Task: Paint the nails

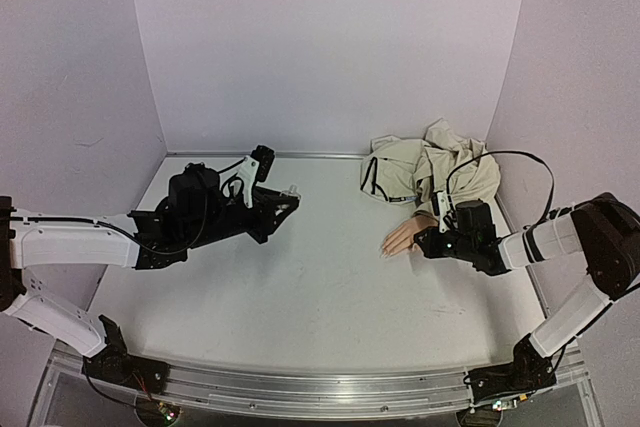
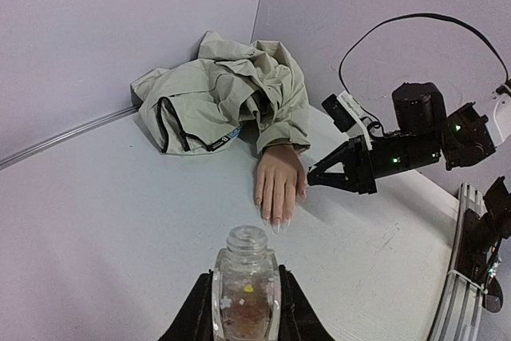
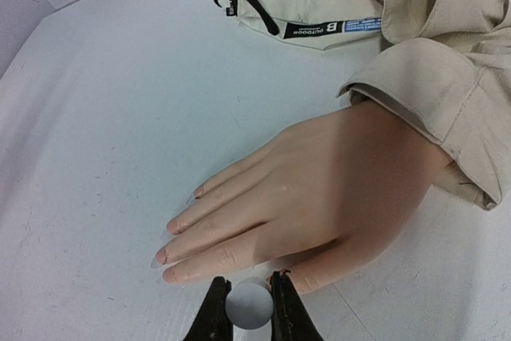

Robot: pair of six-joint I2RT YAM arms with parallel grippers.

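The mannequin hand lies palm down on the white table, its wrist in a beige jacket sleeve. Its nails are long and pale at the fingertips, also seen from the front as nails. My right gripper is shut on a round white cap right beside the thumb; whatever hangs below the cap is hidden. My left gripper is shut on a small clear bottle, uncapped and upright, well to the left of the hand. From above, the hand lies right of centre.
The crumpled beige jacket is heaped at the back right against the wall. Pale walls close the table on three sides. A metal rail runs along the near edge. The right arm's black cable loops above it.
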